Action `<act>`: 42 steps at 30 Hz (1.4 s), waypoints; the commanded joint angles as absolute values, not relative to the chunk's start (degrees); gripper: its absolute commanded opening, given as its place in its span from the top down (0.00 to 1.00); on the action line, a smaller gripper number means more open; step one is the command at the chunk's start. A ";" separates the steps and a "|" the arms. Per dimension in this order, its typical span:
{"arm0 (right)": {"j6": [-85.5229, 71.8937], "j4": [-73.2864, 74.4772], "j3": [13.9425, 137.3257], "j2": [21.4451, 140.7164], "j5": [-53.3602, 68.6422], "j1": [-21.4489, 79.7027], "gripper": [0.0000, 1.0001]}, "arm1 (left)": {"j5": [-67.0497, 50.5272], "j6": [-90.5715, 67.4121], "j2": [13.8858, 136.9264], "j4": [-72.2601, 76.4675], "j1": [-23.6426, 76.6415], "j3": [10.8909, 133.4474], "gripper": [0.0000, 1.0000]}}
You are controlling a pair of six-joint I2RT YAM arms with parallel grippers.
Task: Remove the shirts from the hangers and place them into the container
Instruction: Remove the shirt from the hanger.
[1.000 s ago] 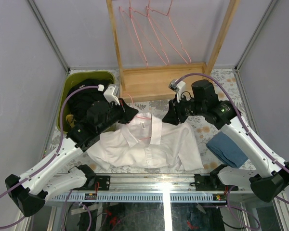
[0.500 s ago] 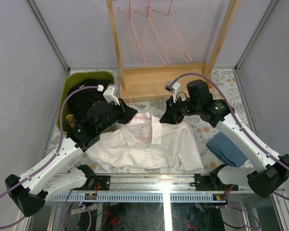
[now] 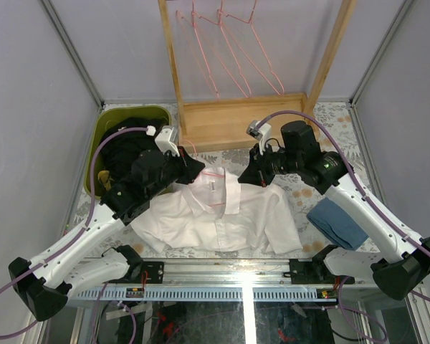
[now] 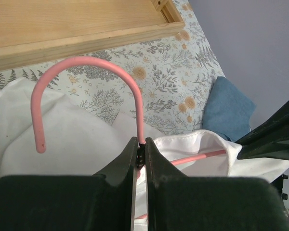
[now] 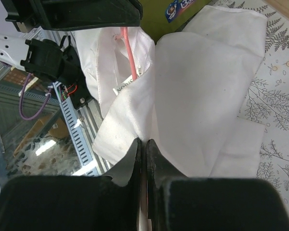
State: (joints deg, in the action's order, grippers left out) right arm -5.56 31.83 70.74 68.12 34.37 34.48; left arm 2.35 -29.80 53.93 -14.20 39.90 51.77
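A white collared shirt (image 3: 215,218) is held up above the table with a pink wire hanger (image 3: 213,173) still inside its collar. My left gripper (image 4: 140,147) is shut on the neck of that hanger (image 4: 137,103), just below its hook. My right gripper (image 5: 143,143) is shut on a fold of the white shirt (image 5: 207,91) at the shoulder, to the right of the collar. The olive-green container (image 3: 149,112) stands at the back left with black shirts (image 3: 125,147) in it. Several bare pink hangers (image 3: 222,50) hang on the wooden rack.
The wooden rack frame (image 3: 330,54) and its base tray (image 3: 229,122) stand at the back centre. A folded blue cloth (image 3: 337,221) lies at the right, under my right arm. Grey walls close in both sides.
My right gripper has closed on the shirt's fabric by the collar, after shifting slightly left. My left gripper has kept its hold on the hanger without moving.
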 commanded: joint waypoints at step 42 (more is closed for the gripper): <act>-11.00 25.09 70.92 74.21 42.57 33.55 0.58 | 3.24 -27.26 55.20 -19.59 40.11 55.99 1.00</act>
State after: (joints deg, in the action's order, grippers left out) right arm -9.69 27.27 69.45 73.49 38.85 33.52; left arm 3.25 -28.16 55.35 -20.62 40.12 53.95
